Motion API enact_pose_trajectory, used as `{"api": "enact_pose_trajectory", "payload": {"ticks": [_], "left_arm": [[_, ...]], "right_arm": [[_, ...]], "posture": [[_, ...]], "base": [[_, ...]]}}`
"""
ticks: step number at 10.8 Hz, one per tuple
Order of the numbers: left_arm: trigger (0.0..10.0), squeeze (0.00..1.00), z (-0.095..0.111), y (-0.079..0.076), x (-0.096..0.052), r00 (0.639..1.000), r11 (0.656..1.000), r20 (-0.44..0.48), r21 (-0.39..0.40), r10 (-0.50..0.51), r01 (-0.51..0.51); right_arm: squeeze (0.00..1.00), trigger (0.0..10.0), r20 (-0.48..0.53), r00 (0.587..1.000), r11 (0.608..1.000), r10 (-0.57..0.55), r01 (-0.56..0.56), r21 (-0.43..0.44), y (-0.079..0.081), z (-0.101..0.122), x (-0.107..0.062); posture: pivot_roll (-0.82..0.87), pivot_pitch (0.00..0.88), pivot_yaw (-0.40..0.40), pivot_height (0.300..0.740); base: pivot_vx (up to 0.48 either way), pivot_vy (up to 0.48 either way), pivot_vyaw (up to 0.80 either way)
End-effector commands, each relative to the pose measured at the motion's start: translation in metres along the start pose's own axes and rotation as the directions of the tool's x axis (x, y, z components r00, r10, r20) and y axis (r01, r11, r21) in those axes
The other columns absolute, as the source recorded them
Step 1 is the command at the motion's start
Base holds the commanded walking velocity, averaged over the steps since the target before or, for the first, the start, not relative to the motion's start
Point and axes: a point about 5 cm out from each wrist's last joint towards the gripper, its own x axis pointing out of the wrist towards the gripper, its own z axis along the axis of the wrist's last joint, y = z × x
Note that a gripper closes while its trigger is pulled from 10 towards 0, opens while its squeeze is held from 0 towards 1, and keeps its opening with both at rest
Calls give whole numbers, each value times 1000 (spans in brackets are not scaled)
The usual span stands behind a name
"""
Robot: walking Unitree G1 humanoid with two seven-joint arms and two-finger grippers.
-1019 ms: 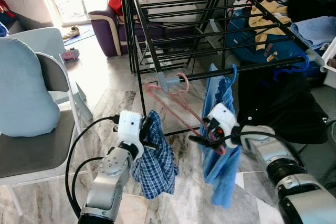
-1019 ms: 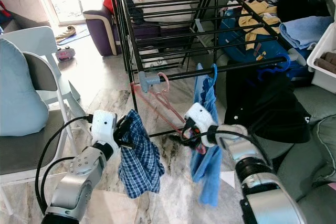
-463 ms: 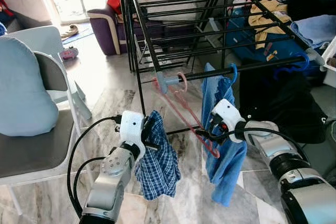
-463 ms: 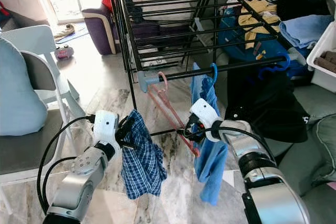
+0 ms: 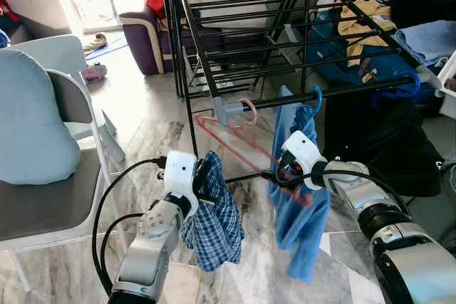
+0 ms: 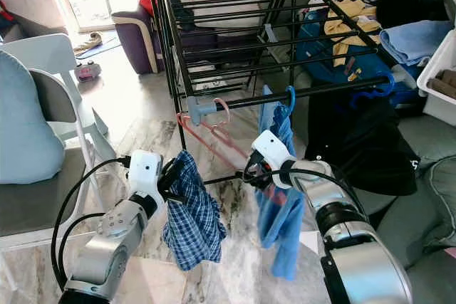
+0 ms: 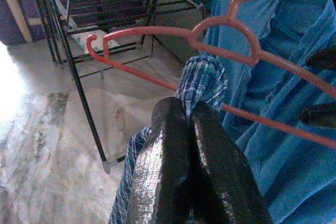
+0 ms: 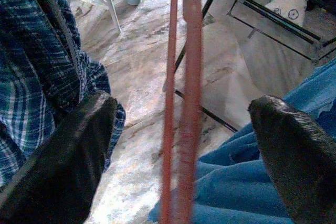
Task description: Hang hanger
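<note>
The pink hanger (image 5: 235, 137) hung by its hook from the rack (image 5: 285, 48)'s near rail at the left corner, its long axis slanting down toward the right gripper (image 5: 274, 176). That gripper's fingers stood apart, straddling the hanger's lower bars, and it was the nearer one. The left gripper (image 5: 203, 179) was clenched on a plaid cloth (image 5: 214, 226), just left of the hanger.

Both silver arms are up in front of the robot, bent at the elbow. The left gripper (image 5: 202, 178) points forward and slightly inward, its black fingers (image 7: 178, 166) pressed tight together with cloth pinched between them. The right gripper (image 5: 274, 174) reaches inward across the body, wrist level, its fingers (image 8: 63, 156) spread wide apart.
</note>
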Motion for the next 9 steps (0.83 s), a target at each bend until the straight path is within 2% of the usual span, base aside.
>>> {"api": "enact_pose_trajectory", "payload": {"ticks": [1, 9], "left_arm": [[10000, 0, -2, -1, 0, 1000, 1000, -13, 5, -11, 11], [10000, 0, -5, -3, 0, 999, 999, -41, 26, -36, 37]], "right_arm": [[0, 0, 14, 1000, 1000, -6, 6, -3, -5, 7, -1], [0, 0, 4, 1000, 1000, 6, -6, 1, -11, 8, -4]], "posture": [[-70, 0, 1, 740], [-68, 0, 4, 740]], "base": [[0, 0, 0], [0, 0, 0]]}}
